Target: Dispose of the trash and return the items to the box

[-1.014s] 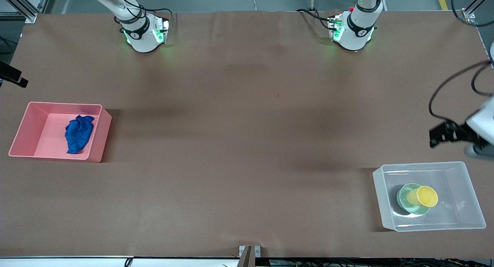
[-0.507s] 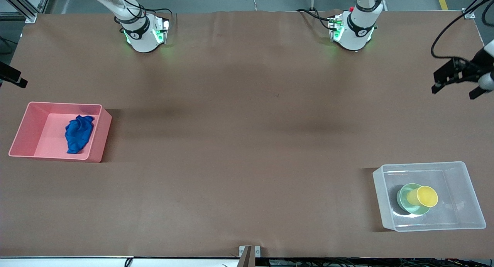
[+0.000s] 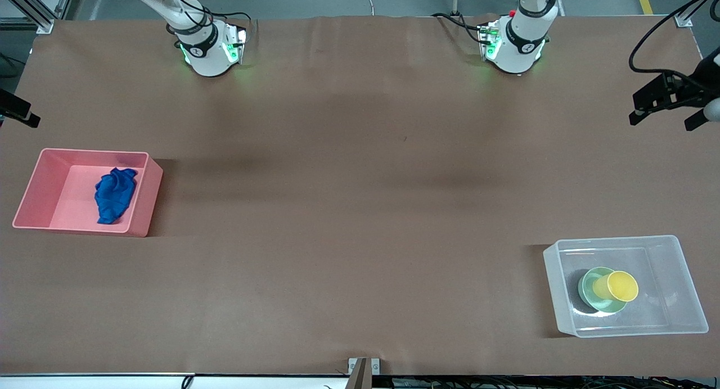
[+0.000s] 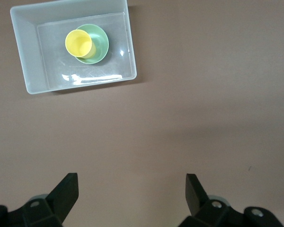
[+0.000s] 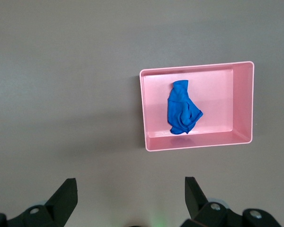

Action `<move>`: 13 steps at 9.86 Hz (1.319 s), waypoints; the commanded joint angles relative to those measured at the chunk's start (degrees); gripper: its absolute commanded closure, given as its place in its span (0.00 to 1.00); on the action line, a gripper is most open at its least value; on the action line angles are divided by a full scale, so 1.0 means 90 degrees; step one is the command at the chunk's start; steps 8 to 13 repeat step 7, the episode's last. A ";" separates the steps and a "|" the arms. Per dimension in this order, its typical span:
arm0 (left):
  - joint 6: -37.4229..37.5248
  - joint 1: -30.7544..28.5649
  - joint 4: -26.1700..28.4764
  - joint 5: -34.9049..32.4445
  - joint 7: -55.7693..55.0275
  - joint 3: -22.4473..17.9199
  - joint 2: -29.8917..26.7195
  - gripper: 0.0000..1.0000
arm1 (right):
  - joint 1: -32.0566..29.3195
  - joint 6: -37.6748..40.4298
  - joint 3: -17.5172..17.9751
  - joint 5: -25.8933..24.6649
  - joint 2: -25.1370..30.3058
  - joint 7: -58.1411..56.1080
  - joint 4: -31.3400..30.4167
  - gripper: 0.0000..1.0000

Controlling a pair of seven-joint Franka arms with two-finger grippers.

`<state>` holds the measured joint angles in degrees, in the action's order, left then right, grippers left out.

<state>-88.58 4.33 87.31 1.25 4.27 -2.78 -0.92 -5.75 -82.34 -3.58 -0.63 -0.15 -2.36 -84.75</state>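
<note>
Left gripper [image 4: 131, 189], jaws spread and empty, hangs high over the table [image 3: 360, 220] at the left arm's end; well below and ahead of it the clear box [image 4: 23, 56] holds the green bowl [image 4: 100, 47] with the yellow cup [image 4: 79, 42] standing in it. Right gripper [image 5: 131, 189], likewise spread and empty, looks down on the pink bin [image 5: 149, 118] containing the blue cloth [image 5: 182, 113]. Judged complete: nothing lies loose on the table
</note>
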 commanded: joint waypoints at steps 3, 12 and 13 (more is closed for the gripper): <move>0.0077 -0.0012 0.0123 -0.0090 -0.0103 -0.0042 0.0170 0.00 | -0.0035 -0.0011 0.0017 -0.0008 0.0124 -0.0070 -0.0105 0.00; 0.0057 -0.0042 0.0123 -0.0080 -0.0103 -0.0042 0.0170 0.00 | -0.0035 -0.0001 0.0026 -0.0008 0.0124 -0.0070 -0.0105 0.00; 0.0057 -0.0042 0.0123 -0.0080 -0.0103 -0.0042 0.0170 0.00 | -0.0035 -0.0001 0.0026 -0.0008 0.0124 -0.0070 -0.0105 0.00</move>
